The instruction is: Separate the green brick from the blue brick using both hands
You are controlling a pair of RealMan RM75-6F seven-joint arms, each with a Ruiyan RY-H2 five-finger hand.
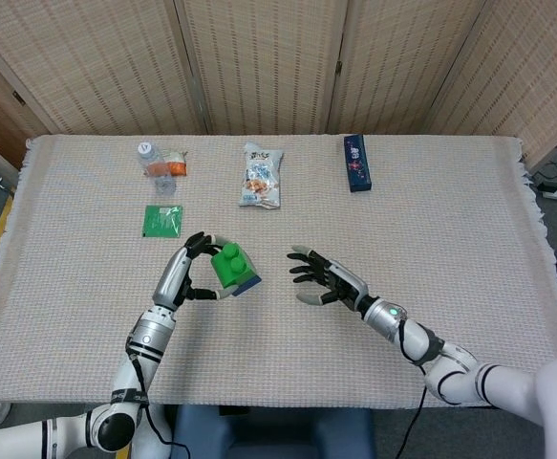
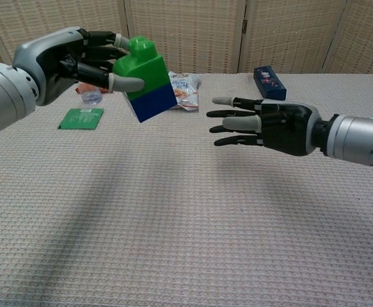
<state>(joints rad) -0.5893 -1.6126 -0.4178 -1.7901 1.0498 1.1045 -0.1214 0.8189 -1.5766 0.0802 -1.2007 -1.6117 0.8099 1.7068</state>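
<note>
The green brick [image 2: 142, 66] sits stacked on the blue brick [image 2: 151, 104], and the pair hangs above the table. My left hand [image 2: 77, 61] grips the green brick from the left; in the head view the left hand [image 1: 184, 272] holds the green brick [image 1: 228, 267] with a sliver of the blue brick [image 1: 248, 284] showing below it. My right hand [image 2: 263, 123] is open, fingers stretched toward the bricks, a short gap to their right. The right hand [image 1: 328, 277] touches nothing.
At the back of the cloth-covered table [image 1: 431, 220] lie a snack bag [image 1: 261, 176], a dark blue box [image 1: 356, 162] and a plastic bottle [image 1: 153, 161]. A flat green packet [image 1: 162, 221] lies behind the left hand.
</note>
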